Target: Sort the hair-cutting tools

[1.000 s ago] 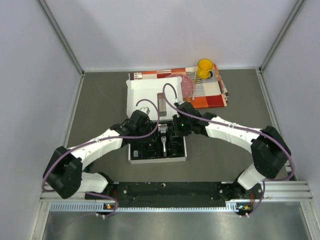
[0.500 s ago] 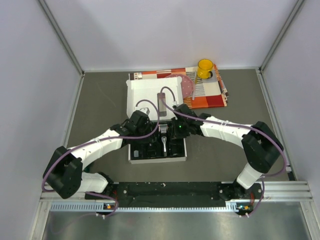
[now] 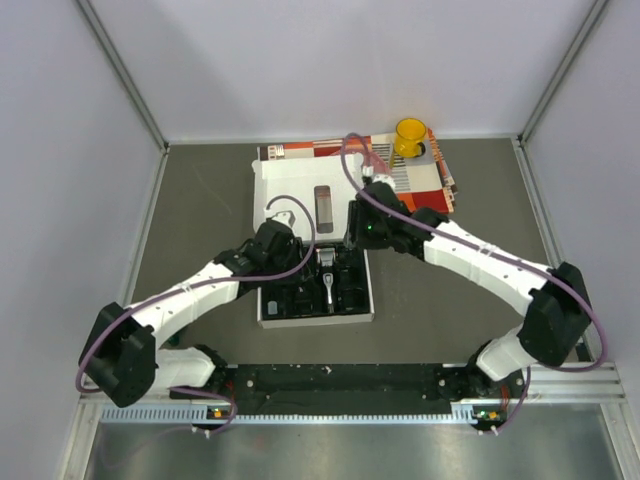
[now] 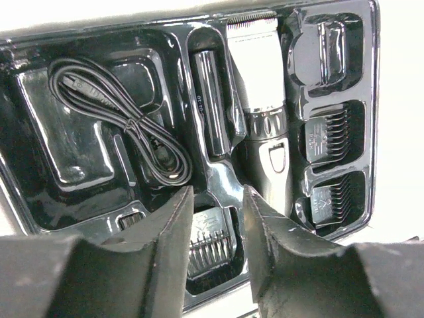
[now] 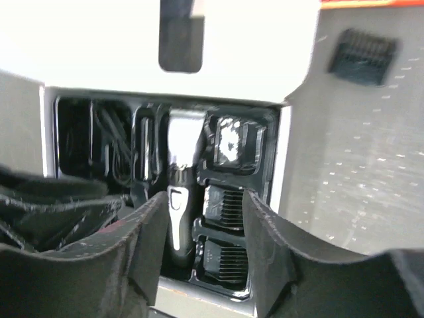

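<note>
Clipper (image 4: 260, 93) is laid lengthwise in the centre slot of the black moulded tray (image 4: 40, 199), with its blade end turned toward the raised lid of the white box (image 3: 290, 190). Cord (image 4: 126, 126) is coiled in the wide compartment left of it. A thin stick (image 4: 209, 109) is seated in the slot just beside the clipper. Guard combs (image 4: 328, 136) are stacked in the pockets along the right side, and another comb (image 4: 209, 242) is lodged in the near pocket. One loose guard comb (image 5: 363, 56) is left on the counter (image 5: 344, 165), well apart from the tray.

Left end effector (image 4: 216, 192) is held over the tray, left of the clipper, jaws parted narrowly, nothing gripped. Right end effector (image 5: 204, 199) is poised above the tray, jaws spread wide, nothing held.
</note>
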You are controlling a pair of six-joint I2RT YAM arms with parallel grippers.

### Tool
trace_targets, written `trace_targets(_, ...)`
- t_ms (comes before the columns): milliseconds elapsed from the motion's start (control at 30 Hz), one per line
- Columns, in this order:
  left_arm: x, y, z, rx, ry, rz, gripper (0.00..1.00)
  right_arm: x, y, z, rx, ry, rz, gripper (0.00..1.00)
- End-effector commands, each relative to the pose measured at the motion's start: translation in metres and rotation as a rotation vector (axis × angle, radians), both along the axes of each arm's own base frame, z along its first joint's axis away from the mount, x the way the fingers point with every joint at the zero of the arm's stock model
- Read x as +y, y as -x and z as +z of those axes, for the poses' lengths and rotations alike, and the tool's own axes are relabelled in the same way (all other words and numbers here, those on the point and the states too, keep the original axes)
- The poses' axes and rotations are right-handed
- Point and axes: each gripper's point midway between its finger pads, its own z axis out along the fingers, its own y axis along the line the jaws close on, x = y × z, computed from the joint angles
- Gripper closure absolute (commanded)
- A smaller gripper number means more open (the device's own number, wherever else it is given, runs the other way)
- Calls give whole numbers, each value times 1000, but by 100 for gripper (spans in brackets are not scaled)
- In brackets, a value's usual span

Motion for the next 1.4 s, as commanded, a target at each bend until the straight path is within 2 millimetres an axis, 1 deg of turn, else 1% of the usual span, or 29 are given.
trace_targets(0,0,-12,27,-105,28,4,57,-57,-22,24,-67,76,-300,48)
trace_targets(33,-1,-13,30,-113,29,0,55,-71,-22,18,-45,104,-348,47)
trace_targets(67,-1,-14,34,-126,35,-2,54,-87,-28,13,-31,117,-406,45)
trace_targets(133,-1,-15,40,-144,41,-8,51,-101,-33,4,-13,133,-456,40)
trace_targets(167,-1,-15,42,-151,39,-9,45,-111,-39,-4,1,155,-487,34)
trace_targets(233,-1,-17,47,-169,36,-16,42,-116,-48,-10,11,183,-496,30)
trace_targets(267,-1,-17,49,-175,40,-18,39,-123,-54,-13,17,194,-517,27)
trace_targets(300,-2,-18,53,-186,42,-22,38,-123,-61,-22,31,223,-504,22)
trace_targets(367,-2,-19,57,-198,43,-30,36,-122,-70,-32,46,263,-482,17)
trace_targets(400,-2,-19,58,-203,44,-32,33,-121,-80,-40,60,296,-450,15)
trace_targets(467,-2,-19,61,-210,46,-34,30,-113,-89,-50,76,312,-404,15)
trace_targets(500,-2,-19,62,-213,49,-37,28,-108,-95,-50,68,319,-371,15)
trace_targets(533,-2,-19,64,-220,50,-40,27,-105,-99,-64,85,338,-358,15)
trace_targets(600,-1,-19,65,-225,50,-35,26,-102,-109,-65,70,341,-361,15)
trace_targets(667,2,-19,67,-236,47,-30,26,-101,-114,-73,72,353,-365,14)
trace_targets(700,2,-19,66,-236,44,-28,26,-99,-119,-71,61,351,-361,14)
trace_targets(733,3,-18,66,-238,43,-28,26,-97,-120,-76,70,356,-355,14)
trace_targets(800,5,-19,65,-239,39,-26,26,-94,-126,-78,65,354,-344,13)
trace_targets(900,6,-18,64,-235,39,-21,26,-93,-131,-88,84,346,-324,12)
trace_targets(1033,8,-19,63,-232,38,-16,26,-88,-130,-104,132,309,-268,13)
trace_targets(1200,6,-19,60,-223,41,-20,26,-94,-127,-118,162,320,-259,14)
trace_targets(1367,6,-19,59,-217,45,-20,27,-97,-126,-130,184,332,-252,20)
